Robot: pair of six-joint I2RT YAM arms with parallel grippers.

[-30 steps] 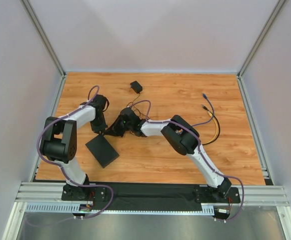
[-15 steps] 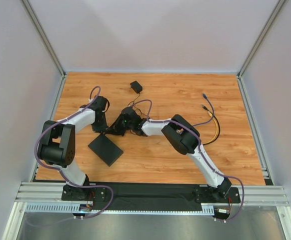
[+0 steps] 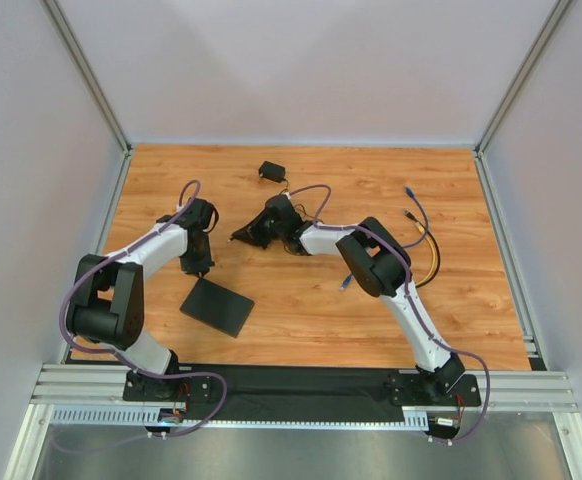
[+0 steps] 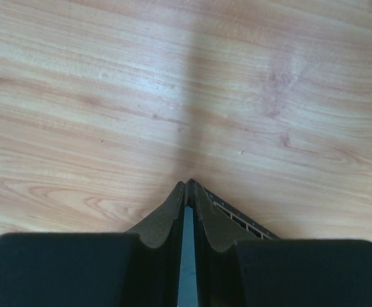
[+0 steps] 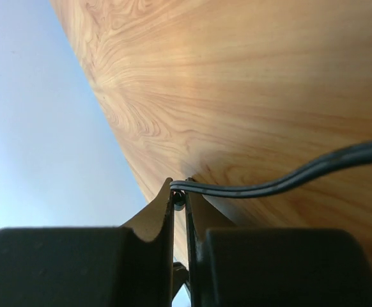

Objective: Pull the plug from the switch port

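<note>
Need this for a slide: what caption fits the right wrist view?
Right hand pinching a thin black lead above the wooden table.

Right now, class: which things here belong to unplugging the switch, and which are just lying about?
For the job: switch, at the left pincer; black lead, pinched in the right pincer.
Lying about: adapter; yellow cable; blue-tipped cable.
</note>
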